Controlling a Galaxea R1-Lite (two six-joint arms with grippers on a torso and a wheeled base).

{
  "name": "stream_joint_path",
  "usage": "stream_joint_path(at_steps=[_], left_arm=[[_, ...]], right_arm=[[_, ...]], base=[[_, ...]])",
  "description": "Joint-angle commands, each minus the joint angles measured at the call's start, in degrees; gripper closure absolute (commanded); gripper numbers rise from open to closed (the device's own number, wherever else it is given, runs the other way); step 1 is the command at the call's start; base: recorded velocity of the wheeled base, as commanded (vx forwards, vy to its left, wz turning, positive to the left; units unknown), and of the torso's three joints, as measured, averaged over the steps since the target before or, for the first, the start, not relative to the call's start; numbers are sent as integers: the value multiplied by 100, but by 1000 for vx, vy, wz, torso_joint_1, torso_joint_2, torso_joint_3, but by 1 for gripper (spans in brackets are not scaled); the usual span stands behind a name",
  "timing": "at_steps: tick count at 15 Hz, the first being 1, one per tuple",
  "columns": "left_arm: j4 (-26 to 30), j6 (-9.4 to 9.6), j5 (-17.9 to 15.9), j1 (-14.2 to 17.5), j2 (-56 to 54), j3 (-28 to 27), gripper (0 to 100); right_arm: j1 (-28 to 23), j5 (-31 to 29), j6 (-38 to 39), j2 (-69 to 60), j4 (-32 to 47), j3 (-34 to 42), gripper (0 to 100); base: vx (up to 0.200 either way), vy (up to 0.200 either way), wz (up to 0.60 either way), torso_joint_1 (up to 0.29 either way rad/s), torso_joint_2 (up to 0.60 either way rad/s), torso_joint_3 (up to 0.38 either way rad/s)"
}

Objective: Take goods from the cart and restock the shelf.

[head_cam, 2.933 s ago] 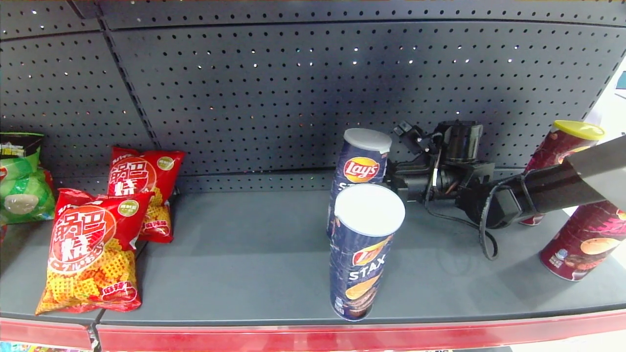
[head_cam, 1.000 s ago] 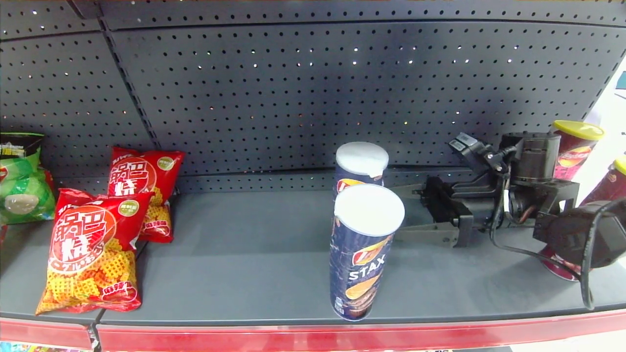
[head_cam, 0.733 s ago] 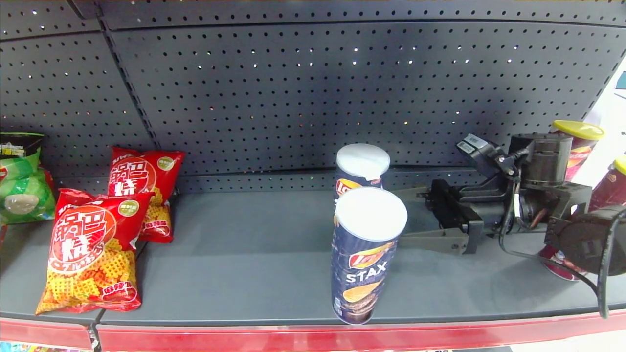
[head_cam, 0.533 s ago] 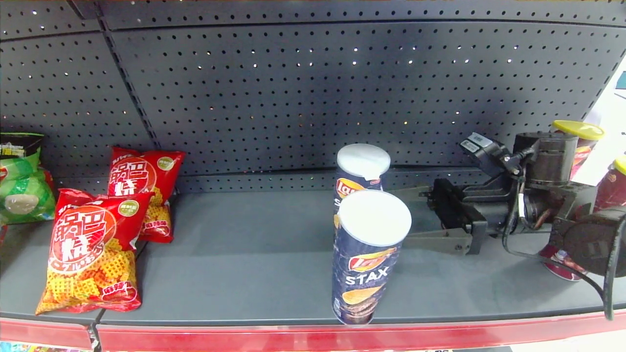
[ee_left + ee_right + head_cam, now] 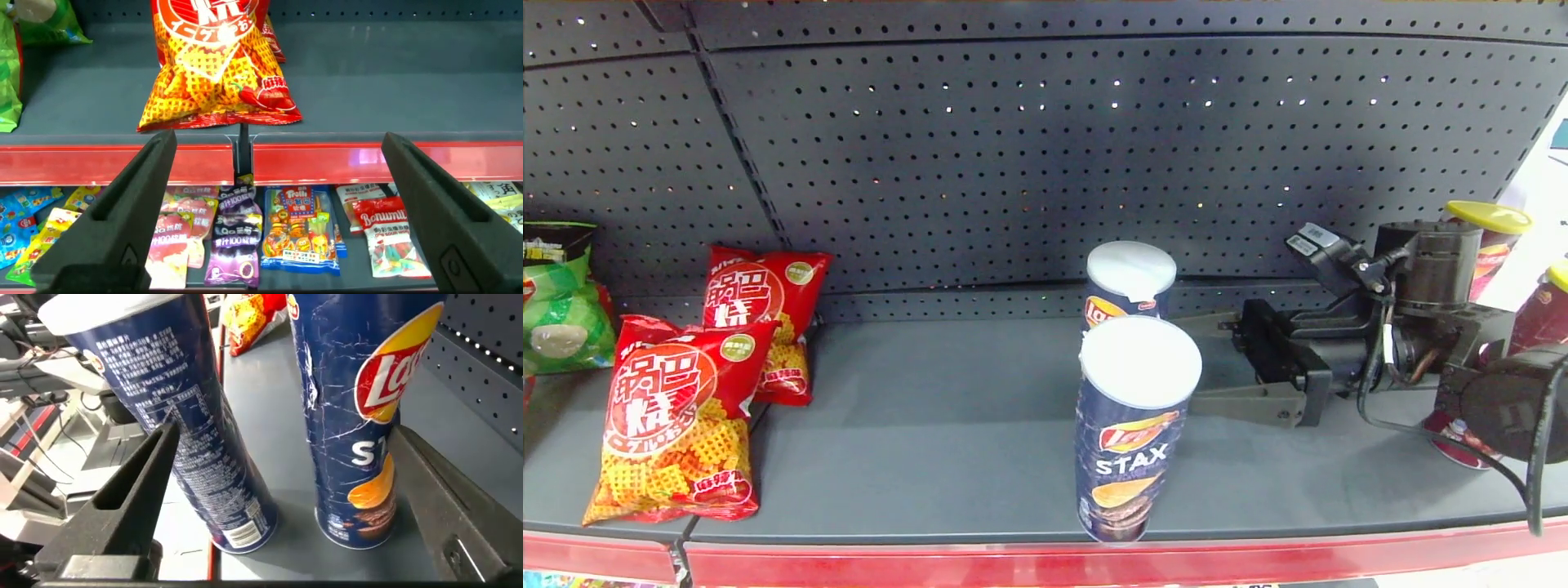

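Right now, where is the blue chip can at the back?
In the head view, the rear blue can stands upright right of centre on the shelf, directly behind the front blue can, the open right gripper just to its right.

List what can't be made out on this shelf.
Red chip cans: head view, bodies hidden behind the right arm, one cut by the edge.
Green bag: head view, cut off by the edge.
Right gripper: head view, fingertips behind the blue chip cans; contact unclear.

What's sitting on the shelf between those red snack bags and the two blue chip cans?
Nothing. The head view shows bare grey shelf from the red snack bags to the blue chip cans.
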Motion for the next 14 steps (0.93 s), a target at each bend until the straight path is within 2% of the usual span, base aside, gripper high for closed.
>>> stream_joint_path(at_steps=[1, 14], left_arm=[[-5, 1, -2, 1, 9, 1, 0], [-5, -8, -2, 1, 9, 1, 0]], right_arm=[[-13, -22, 1, 160, -7, -80, 0], [-4, -145, 10, 1364, -7, -1187, 0]], base=[[0, 0, 0, 0, 0, 0], [0, 0, 0, 0, 0, 0]])
